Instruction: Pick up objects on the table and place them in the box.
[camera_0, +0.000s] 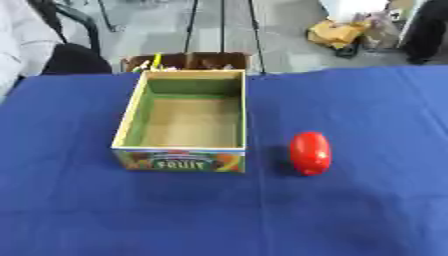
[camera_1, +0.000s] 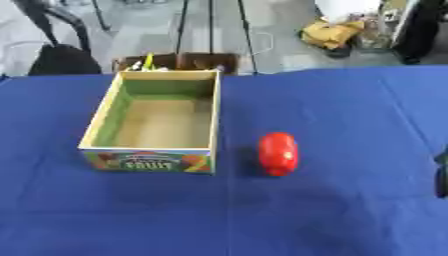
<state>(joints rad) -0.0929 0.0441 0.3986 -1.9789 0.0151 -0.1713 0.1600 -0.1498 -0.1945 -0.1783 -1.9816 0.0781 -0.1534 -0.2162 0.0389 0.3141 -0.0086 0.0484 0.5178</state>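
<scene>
A matt, dark blue cloth covers the tabletop (camera_0: 367, 115), lying smooth with faint creases. The open rectangular cardboard box (camera_0: 184, 117) shows dull brown paperboard inside (the inner walls look green) and a printed, colourful front panel. The red oval object (camera_0: 310, 152) looks like smooth, glossy plastic, catching a soft highlight.
</scene>
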